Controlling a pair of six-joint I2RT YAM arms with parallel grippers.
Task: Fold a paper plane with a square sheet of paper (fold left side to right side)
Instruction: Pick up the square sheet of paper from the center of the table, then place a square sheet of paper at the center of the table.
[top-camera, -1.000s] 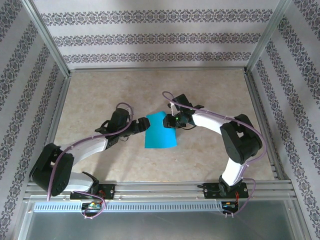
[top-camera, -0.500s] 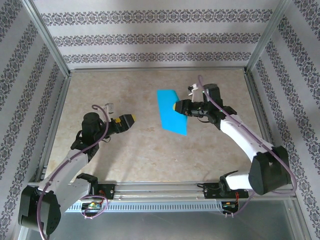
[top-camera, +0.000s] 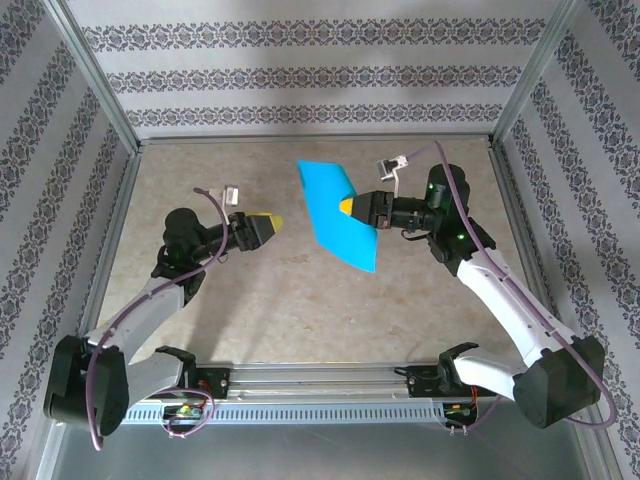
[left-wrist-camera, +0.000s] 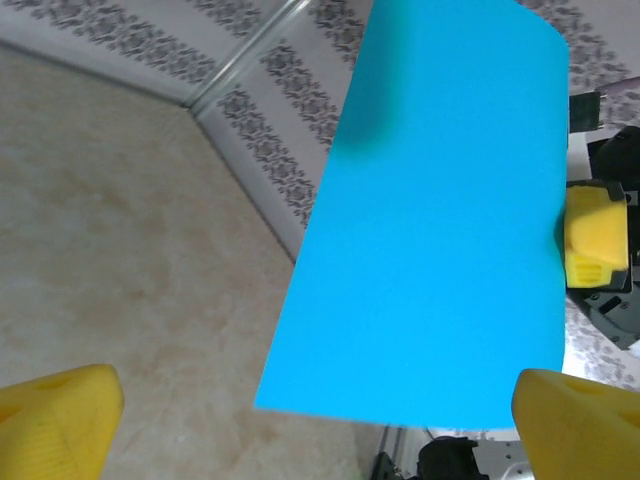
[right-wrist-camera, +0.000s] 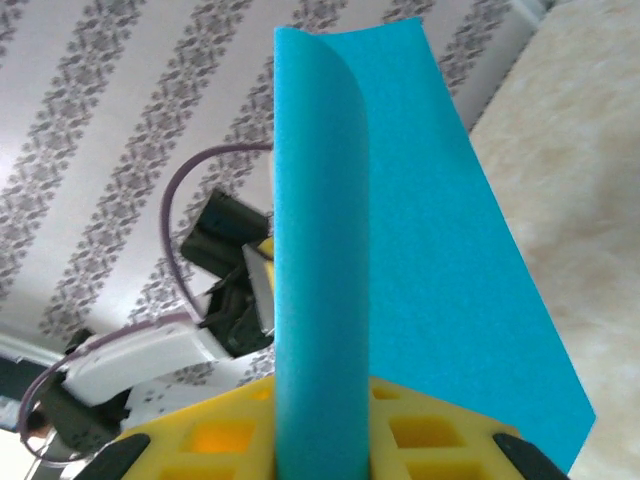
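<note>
Count of items on inspection.

Paper: one square sheet of paper (top-camera: 338, 215), teal-blue, a single piece.

Arms: two, the left arm (top-camera: 150, 295) and the right arm (top-camera: 500, 290).

Tools: two, one per arm, recorded as the left tool (top-camera: 270, 222) and the right tool (top-camera: 347, 206).

Fingers: two yellow fingers (left-wrist-camera: 55, 420) on the left tool, counted in its wrist view. Two yellow fingers are also counted on the right tool in its wrist view. Four in total.

Bench (top-camera: 250, 310): one.

Patterned walls (top-camera: 300, 75): three, one at the rear and one at each side.

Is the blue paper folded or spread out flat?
Folded: the blue paper shows a rounded doubled edge, pinched in the right end effector.
</note>
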